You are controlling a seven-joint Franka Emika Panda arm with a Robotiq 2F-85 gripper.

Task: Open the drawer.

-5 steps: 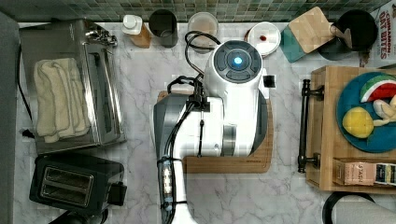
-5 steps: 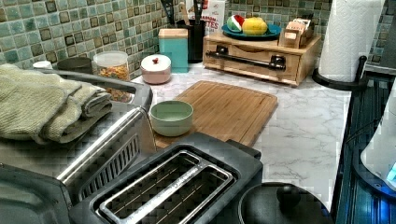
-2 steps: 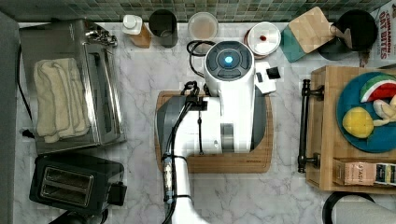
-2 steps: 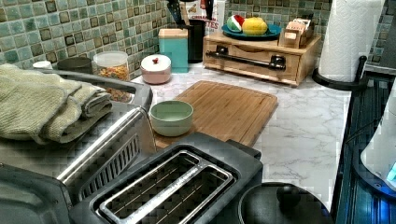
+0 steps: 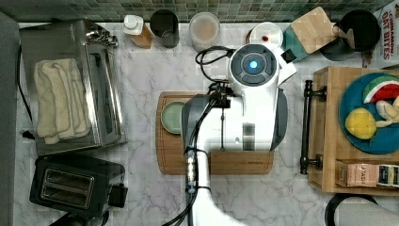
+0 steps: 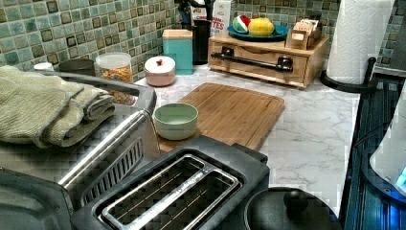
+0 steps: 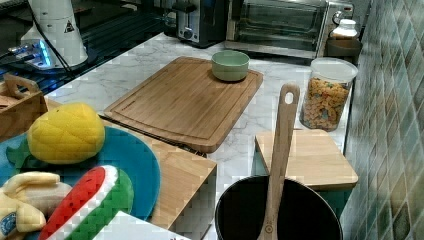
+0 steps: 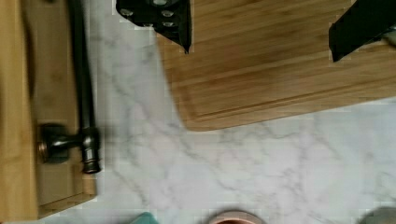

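Top view: over 1 second the arm (image 5: pixel 244 108) has slid toward the drawer (image 5: pixel 320 127), shut at the top view's right. Gripper (image 8: pixel 259 28) open above the board (image 8: pixel 280 70), handle (image 8: pixel 81 79) ungrasped.

In the top view, the arm (image 5: pixel 249 108) covers most of the cutting board (image 5: pixel 169 160). In the wrist view, the drawer (image 8: pixel 18 116) is cut off at the picture's edge.

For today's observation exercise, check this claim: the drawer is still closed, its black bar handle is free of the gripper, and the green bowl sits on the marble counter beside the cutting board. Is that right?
Not quite. The green bowl sits on the cutting board itself, near one corner, as the left view shows. The rest holds: the drawer is closed, and in the wrist view the gripper is open and apart from the handle.
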